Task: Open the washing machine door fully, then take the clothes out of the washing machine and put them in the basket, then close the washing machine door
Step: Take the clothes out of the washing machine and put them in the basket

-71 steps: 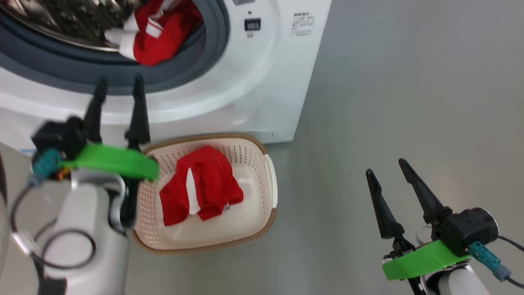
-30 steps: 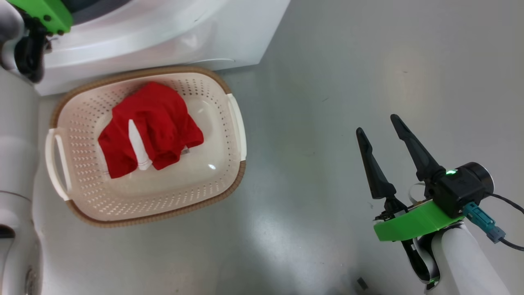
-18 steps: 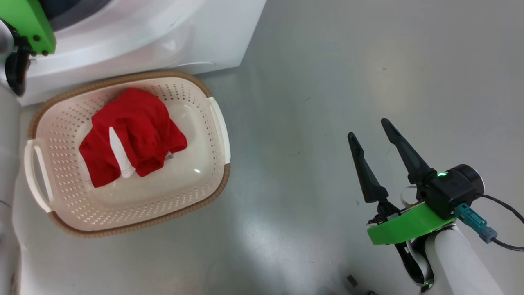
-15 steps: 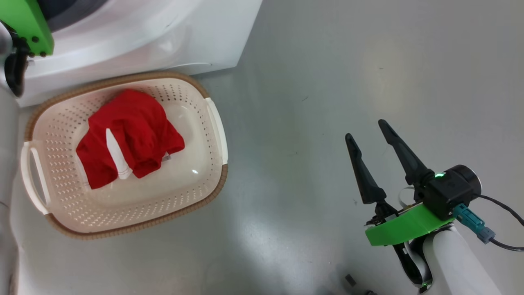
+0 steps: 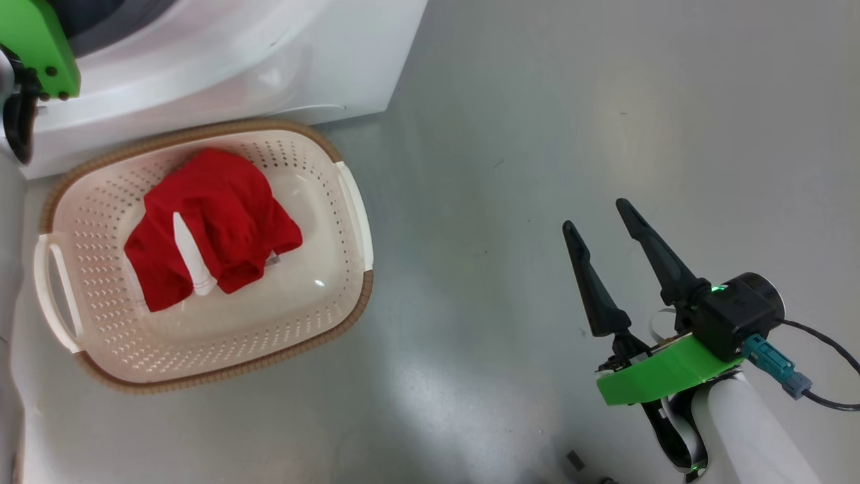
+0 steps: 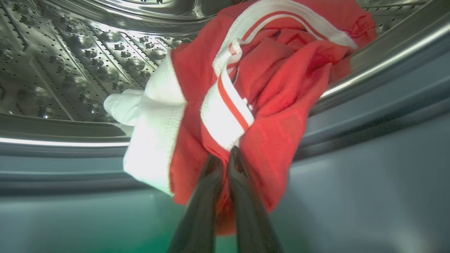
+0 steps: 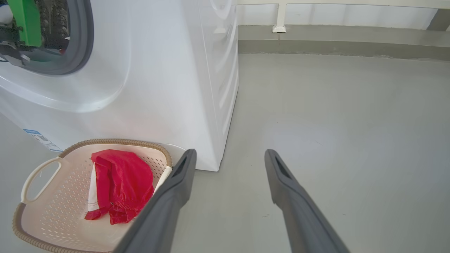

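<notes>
The right gripper [image 5: 594, 214] hangs spread, empty (out of the way). The basket [image 5: 222, 128], one garment [image 5: 208, 228] inside, sits just beside the washer [image 5: 269, 67], likely for short drops. At the lip of the drum [image 6: 70, 70] the left gripper [image 6: 224, 154] pinches clothes [image 6: 274, 105] tight.

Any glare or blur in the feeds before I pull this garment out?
Head view: soft glare on the floor, a glint in the basket. Left wrist view: left gripper blurred near the lens, red garment sharp, drum bowed by the wide lens. Right wrist view: sharp, evenly lit.
</notes>
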Robot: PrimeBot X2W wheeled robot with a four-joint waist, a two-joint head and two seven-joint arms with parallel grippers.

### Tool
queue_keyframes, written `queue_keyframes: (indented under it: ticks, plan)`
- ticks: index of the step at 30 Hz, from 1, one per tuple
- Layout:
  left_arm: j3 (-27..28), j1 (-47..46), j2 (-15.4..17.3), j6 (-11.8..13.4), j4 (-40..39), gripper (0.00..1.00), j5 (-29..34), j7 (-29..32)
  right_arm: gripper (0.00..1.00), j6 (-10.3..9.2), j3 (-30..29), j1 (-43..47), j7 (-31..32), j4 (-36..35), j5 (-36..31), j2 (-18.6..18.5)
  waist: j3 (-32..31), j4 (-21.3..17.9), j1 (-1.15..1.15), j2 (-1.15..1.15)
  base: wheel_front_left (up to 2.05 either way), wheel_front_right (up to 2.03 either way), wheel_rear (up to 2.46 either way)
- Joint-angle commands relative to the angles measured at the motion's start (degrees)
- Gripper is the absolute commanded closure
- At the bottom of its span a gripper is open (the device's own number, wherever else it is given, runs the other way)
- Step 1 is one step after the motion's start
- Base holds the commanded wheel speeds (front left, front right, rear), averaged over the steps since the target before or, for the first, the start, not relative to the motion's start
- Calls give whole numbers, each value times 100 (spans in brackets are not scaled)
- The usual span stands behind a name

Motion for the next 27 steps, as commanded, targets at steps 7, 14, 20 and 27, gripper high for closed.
queue_keyframes:
  ticks: [7, 14, 20, 27]
  plan:
    - [19, -71, 322, -133, -161, 100, -102, -504, 0, 28, 48, -29, -37, -78, 42, -2, -3, 95, 0, 0, 0, 0, 0]
    - [103, 199, 415, -248, -298, 100, -261, -1202, 0, 28, 85, -40, -37, -55, 92, -2, -61, 194, 0, 0, 0, 0, 0]
    - [107, 600, 460, -260, -533, 100, -301, -1684, 0, 28, 72, -39, -37, -4, 116, -2, -245, 311, 0, 0, 0, 0, 0]
    - [228, 1280, 493, -137, -1156, 100, -360, -1814, 0, 28, 52, 25, -37, 56, 114, -2, -597, 399, 0, 0, 0, 0, 0]
